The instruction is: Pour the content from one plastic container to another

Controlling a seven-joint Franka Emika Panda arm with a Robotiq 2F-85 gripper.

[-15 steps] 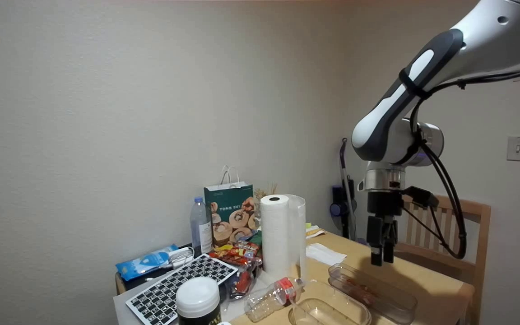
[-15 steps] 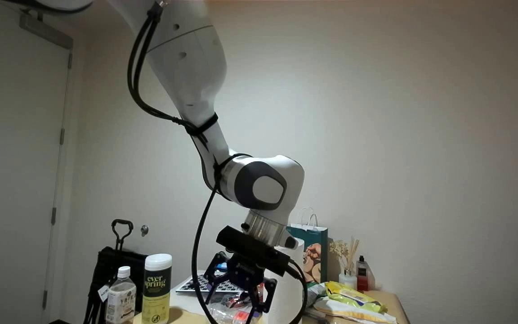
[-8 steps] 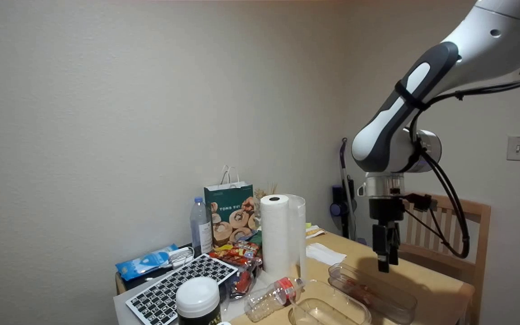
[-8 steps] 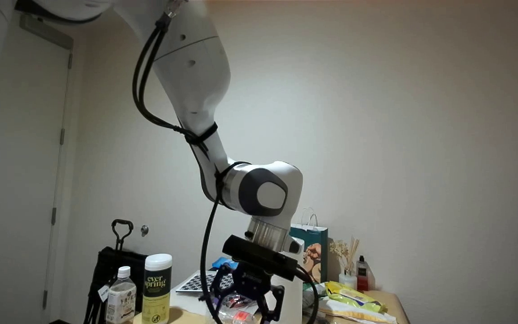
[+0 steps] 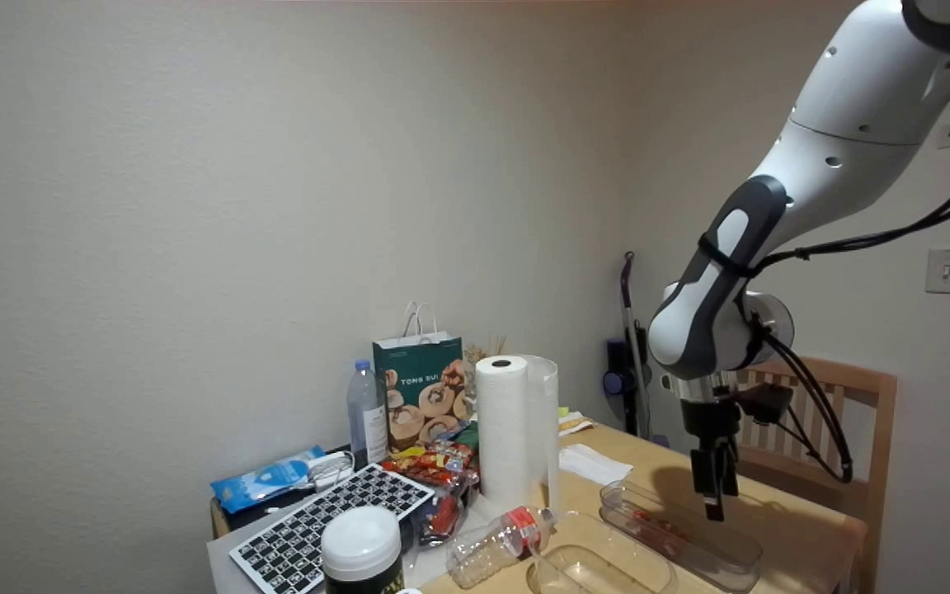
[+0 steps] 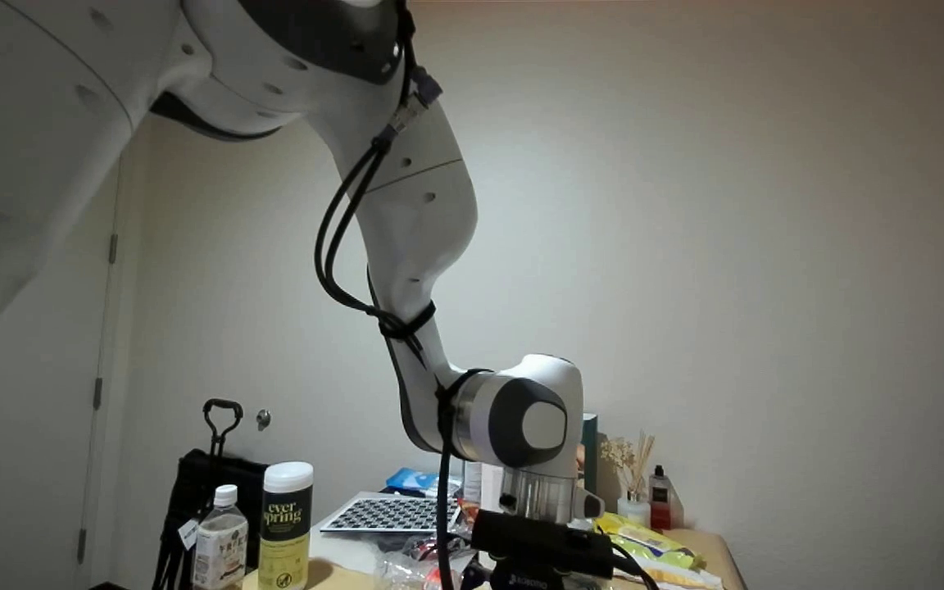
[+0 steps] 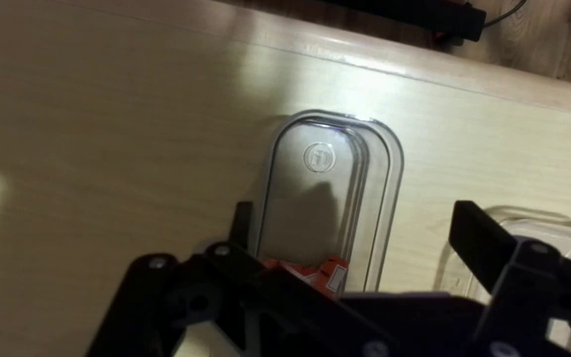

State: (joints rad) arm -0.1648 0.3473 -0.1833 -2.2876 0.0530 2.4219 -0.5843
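Fingers spread well apart and gripping nothing, the gripper (image 7: 357,225) hangs over a long, narrow clear container (image 7: 315,198) with red packets (image 7: 332,275) in it. Over the last second it has come down closer to the table (image 7: 464,148), while that container hasn't budged; I take this as the reach for a grasp, with all the pouring still to come. One finger looks to be just beside a long wall, the other farther off on the opposite side, so a little sideways centring before it closes would seem wise. Whether anything touches, I can't tell from here. Next to the container on the wood sits a wider clear tub (image 5: 617,551), likely where the packets are meant to go; I make out nothing inside, though part of it is cut off from sight. A bottle (image 5: 490,553) lies on its side close by the tub and might get in the way of a tilt. Past that, the paper-towel roll (image 5: 501,437) stands upright, and behind it a green shopping bag (image 5: 421,388), both well apart from the gripper.
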